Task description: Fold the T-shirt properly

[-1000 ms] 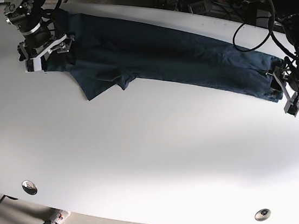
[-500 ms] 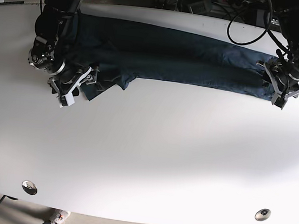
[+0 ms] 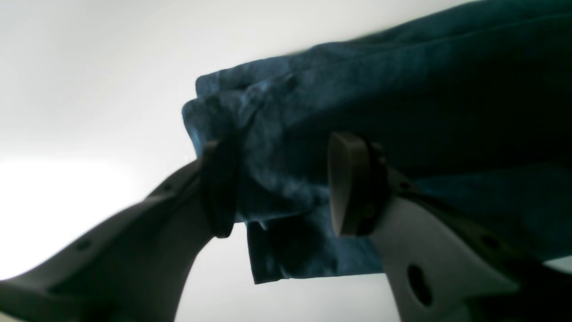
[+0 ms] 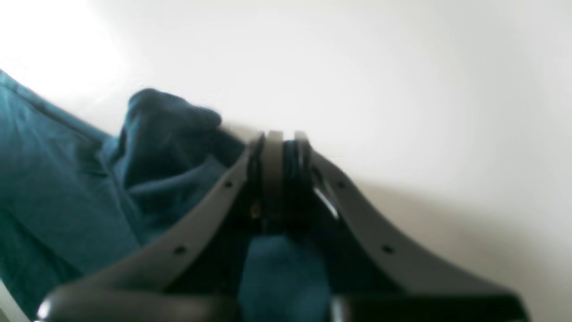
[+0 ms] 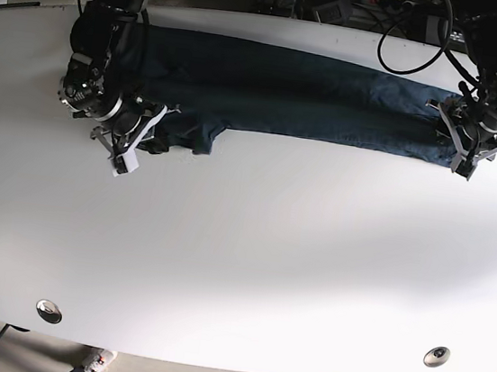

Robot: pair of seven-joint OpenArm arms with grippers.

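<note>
A dark blue T-shirt (image 5: 287,95) lies folded into a long band across the far side of the white table (image 5: 249,259). My left gripper (image 5: 464,153) is at the band's right end. In the left wrist view it (image 3: 281,188) is open, and the shirt's bunched end (image 3: 402,89) sits between the two pads. My right gripper (image 5: 128,155) is at the band's left end, by the sleeve flap. In the right wrist view it (image 4: 279,143) is shut, with blue shirt fabric (image 4: 58,188) caught between the fingers.
Two round metal grommets (image 5: 49,310) (image 5: 436,356) sit near the table's front edge. Cables and gear (image 5: 362,0) lie behind the far edge. The shirt band runs close to the far edge.
The right arm came down from the shirt's far-left end onto the pointed sleeve flap and closed on it, but it still sticks out. The left gripper moved inward over the right end.
</note>
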